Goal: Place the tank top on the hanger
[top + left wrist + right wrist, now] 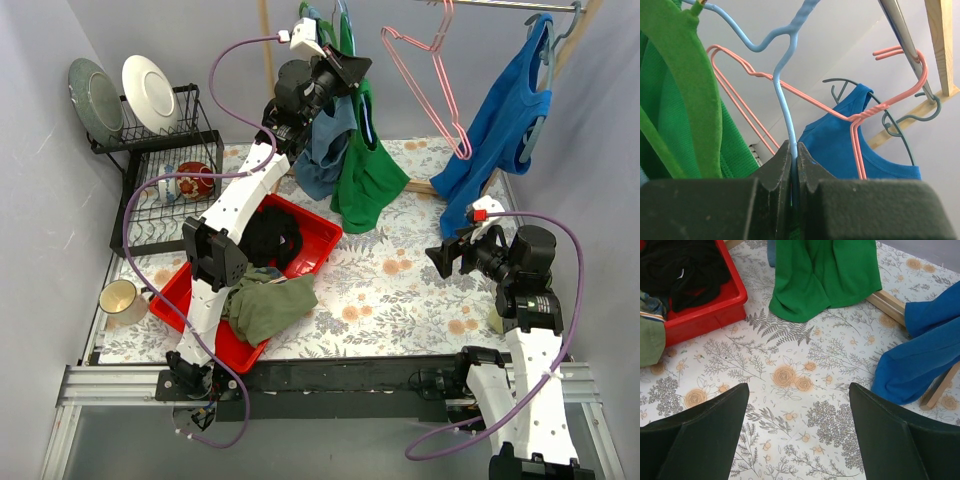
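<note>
While raised over the far edge of the bench (400,290), left hand (345,65) clamped on the hanger (801,19), light-blue wire pinched between both fingers. Tank top (365,180) hanging just beside that hand, hem resting on the bench near the far edge. Right hand (445,258) spread wide, holding nothing, low over the right side. Counted: four hangers, among them one pink hanger (867,114) and one grey-teal hanger (840,79) under one blue top (505,120); one red tray (322,240) at the left edge; two plates (95,100); one mug (120,297) at the near-left corner. Free floral surface mid-bench, between tray and right hand.
</note>
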### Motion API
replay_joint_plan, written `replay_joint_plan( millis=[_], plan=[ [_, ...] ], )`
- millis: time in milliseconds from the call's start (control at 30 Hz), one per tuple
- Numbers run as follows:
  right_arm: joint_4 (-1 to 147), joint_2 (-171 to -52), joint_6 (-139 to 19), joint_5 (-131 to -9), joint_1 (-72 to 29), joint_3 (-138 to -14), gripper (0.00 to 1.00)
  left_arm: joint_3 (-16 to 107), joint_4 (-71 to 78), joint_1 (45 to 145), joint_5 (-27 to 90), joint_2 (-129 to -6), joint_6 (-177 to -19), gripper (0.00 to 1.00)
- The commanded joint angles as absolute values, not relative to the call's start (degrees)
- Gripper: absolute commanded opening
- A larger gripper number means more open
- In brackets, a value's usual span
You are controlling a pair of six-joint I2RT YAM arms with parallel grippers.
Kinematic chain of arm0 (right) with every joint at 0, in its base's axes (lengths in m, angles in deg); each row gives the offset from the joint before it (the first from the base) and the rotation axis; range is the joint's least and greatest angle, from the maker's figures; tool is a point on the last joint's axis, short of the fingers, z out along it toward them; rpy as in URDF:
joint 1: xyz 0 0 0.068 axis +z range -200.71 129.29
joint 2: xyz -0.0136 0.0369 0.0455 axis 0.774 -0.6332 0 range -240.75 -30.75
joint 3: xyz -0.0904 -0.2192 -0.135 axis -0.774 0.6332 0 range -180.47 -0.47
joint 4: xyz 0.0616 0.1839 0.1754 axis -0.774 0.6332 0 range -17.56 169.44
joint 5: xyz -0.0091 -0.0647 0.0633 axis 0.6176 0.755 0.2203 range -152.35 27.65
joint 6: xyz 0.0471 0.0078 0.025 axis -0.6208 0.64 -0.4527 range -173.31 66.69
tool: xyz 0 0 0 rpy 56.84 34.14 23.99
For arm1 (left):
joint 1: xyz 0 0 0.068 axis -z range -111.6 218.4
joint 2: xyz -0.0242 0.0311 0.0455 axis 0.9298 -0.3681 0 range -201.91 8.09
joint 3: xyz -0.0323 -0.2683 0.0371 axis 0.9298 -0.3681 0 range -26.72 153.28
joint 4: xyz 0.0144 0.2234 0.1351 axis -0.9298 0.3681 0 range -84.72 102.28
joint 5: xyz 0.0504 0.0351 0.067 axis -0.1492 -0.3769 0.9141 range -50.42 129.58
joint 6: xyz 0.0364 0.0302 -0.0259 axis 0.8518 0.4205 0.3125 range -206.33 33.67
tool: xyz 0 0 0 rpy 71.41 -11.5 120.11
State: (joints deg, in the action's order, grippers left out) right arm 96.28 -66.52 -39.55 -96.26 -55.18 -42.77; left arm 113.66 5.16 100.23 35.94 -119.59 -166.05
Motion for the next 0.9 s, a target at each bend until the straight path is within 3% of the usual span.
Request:
replay_joint_plan(
  millis=[0,300,400,433,500,600,867],
  plan=[
    [94.2,-66.8,-39.9,-97.5,-55.5,-42.9,0.89,116.4,3.4,100.0,34.7,-116.0,-163.8,0.0],
    [94.4,-66.6,-39.9,-97.7,-55.8,-43.0,0.89,112.5,6.7,100.0,36.2,-114.7,-164.9,0.0],
    [94.7,-66.4,-39.6,-97.6,-55.9,-43.1,0.89,111.2,7.1,100.0,36.1,-113.2,-165.1,0.21],
    [94.9,-66.3,-39.5,-97.5,-55.9,-43.1,0.89,110.7,7.6,100.0,36.1,-112.2,-165.3,0.37],
    [95.1,-66.1,-39.3,-97.3,-55.8,-43.2,0.89,110.1,8.0,100.0,35.9,-110.9,-165.6,0.49],
    [96.1,-65.9,-38.8,-96.5,-55.9,-43.8,0.89,108.2,8.7,100.0,35.4,-107.8,-166.4,0.6],
    [100.1,-66.3,-35.5,-91.9,-56.0,-49.2,0.91,96.7,10.4,100.0,31.9,-95.4,-167.7,0.76]
  ],
)
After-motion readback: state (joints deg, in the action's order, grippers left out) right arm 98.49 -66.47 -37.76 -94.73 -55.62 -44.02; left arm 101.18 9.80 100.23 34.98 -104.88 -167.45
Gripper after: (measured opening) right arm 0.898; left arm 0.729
